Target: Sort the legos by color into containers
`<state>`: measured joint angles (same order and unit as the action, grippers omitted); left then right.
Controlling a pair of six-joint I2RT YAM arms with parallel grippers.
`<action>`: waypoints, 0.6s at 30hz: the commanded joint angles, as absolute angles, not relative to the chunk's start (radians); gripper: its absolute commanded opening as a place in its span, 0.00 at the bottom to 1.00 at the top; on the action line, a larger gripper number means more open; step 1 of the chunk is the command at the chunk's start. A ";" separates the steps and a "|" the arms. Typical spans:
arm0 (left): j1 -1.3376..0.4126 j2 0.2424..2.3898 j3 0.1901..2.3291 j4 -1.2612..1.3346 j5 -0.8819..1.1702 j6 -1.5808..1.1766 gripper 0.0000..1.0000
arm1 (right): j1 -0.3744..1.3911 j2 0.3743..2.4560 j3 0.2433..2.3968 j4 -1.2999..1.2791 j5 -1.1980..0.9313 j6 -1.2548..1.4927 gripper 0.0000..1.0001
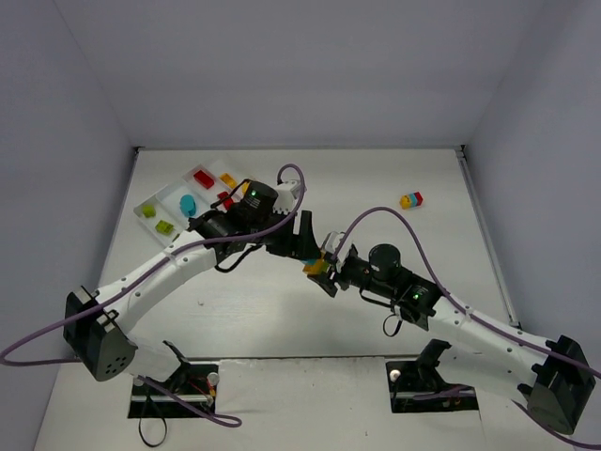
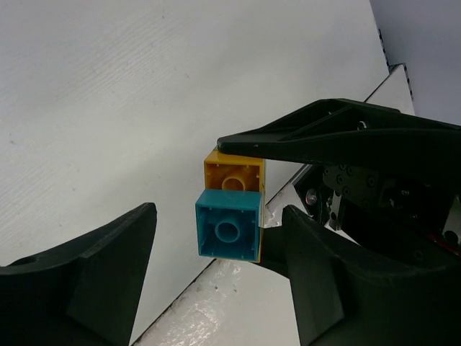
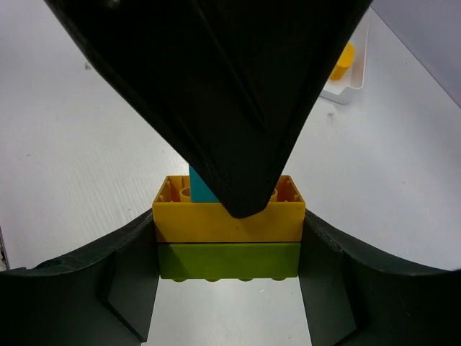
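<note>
At frame centre, the right gripper clamps a lego cluster; the left gripper gapes around its teal brick. An off-centre squeeze could twist everything loose.

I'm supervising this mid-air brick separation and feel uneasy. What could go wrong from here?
1. The open left gripper straddles the teal brick without touching it, slightly off-centre. Closing may twist it rather than grip it squarely.
2. The right gripper clamps the yellow brick and green brick. Pulling the teal one might drag the stack loose onto the table.
3. The grippers sit very close and might collide.
</note>
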<state>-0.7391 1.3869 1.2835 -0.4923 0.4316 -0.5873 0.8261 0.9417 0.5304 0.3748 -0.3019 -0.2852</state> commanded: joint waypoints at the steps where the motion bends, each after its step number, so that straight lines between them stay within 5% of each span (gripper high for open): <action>1: -0.752 1.397 1.347 -0.466 0.443 -0.604 0.61 | 0.830 0.940 0.532 0.480 -0.279 -0.291 0.01; 8: -0.755 1.422 1.350 -0.476 0.453 -0.607 0.43 | 0.831 0.948 0.529 0.492 -0.270 -0.293 0.01; 12: -0.755 1.419 1.361 -0.483 0.454 -0.598 0.16 | 0.830 0.959 0.529 0.492 -0.268 -0.293 0.01; 18: -0.707 1.410 1.400 -0.543 0.500 -0.555 0.07 | 0.831 0.957 0.526 0.497 -0.255 -0.291 0.01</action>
